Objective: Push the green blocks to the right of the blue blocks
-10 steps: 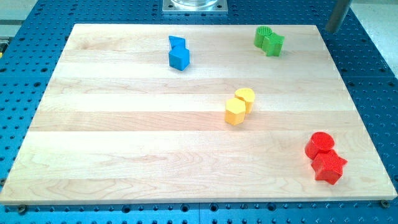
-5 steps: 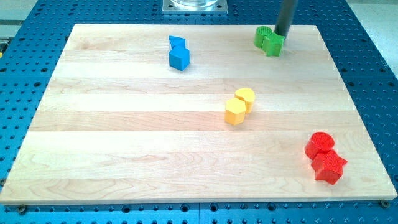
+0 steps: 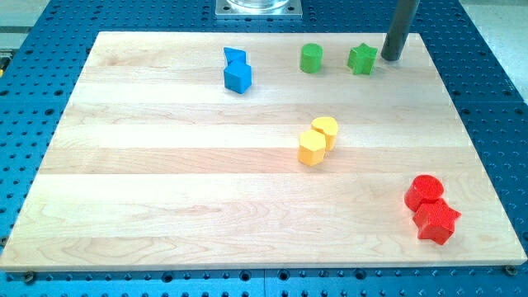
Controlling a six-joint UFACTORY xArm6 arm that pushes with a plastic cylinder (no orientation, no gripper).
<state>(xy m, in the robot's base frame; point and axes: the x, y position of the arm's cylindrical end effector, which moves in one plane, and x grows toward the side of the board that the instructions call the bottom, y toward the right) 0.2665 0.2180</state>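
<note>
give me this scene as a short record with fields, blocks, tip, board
board: wooden board on a blue perforated table
blue blocks: two touching, upper left of centre
green cylinder, apart from the star, right of the blue blocks
green star, further right
yellow blocks: two touching, mid-board
red blocks: cylinder and star touching, lower right
my tip, just right of the green star, contact unclear

2 blue blocks (image 3: 236,69), 2 green (image 3: 311,58), 2 yellow (image 3: 318,140), 2 red (image 3: 431,209); blue pair's shapes unclear.
</note>
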